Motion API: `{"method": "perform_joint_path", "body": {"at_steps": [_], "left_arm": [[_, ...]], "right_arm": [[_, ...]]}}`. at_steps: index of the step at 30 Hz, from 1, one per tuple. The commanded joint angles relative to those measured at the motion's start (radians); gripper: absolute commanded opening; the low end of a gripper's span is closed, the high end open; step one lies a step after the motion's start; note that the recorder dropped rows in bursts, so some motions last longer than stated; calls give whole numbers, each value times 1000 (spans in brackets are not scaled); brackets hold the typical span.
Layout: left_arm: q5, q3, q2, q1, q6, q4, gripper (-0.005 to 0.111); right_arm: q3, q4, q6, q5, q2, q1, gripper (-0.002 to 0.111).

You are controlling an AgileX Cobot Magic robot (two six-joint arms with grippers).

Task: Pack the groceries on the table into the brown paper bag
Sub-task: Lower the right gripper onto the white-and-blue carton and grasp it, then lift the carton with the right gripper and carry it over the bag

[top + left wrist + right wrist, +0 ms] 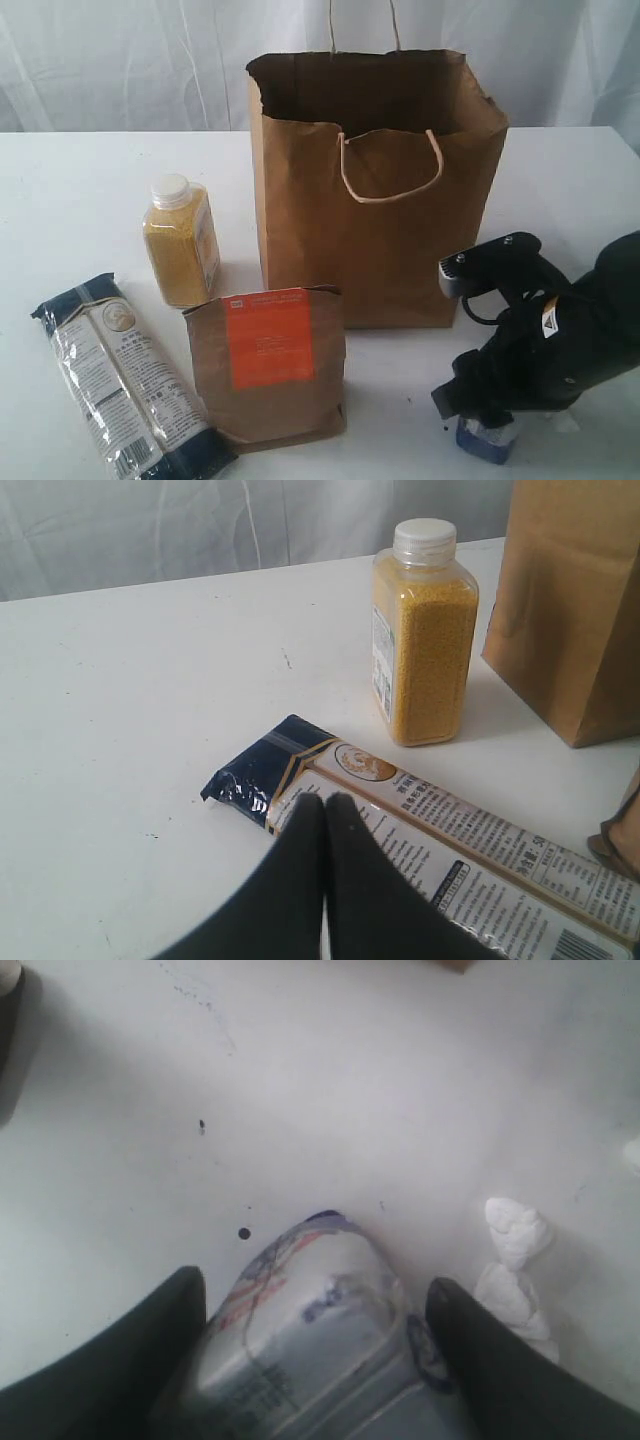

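Looking at the right claw [315,1285]: small blue-white packet [300,1345] sits between its half-wide jaws, can't tell if pinched. Seems light, crinkly, slippery; squeeze mid-body.

The counter [80,190] is seen as white, marked by a few dark specks. Within the black right claw [315,1285], a small packet [310,1350] is coloured blue and white, with thin red lines. Under the black left claw [325,802], a noodle packet [470,830] is shown clear with a navy end. Beyond it, a yellow-grain bottle [425,630] is capped in white. The paper bag [380,230] is plain brown with white cord handles. The pouch [268,400] is brown and labelled orange.
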Motion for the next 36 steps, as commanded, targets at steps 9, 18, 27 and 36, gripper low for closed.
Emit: {"method": "perform_joint_path", "body": {"at_steps": [9,18,27,36], "left_arm": [[-1,3,-5,-4,-1,-4,0],[-1,3,-5,-4,-1,-4,0],[-1,3,-5,-4,-1,-4,0],[-1,3,-5,-4,-1,-4,0]], "right_arm": [[4,-8,-5,82,-161,-2,0],[-44,-28,0,219,-417,-2,0],[-399,-145,-7,382,-454,-2,0],[-721,-175,-77,387,-252,-2,0]]}}
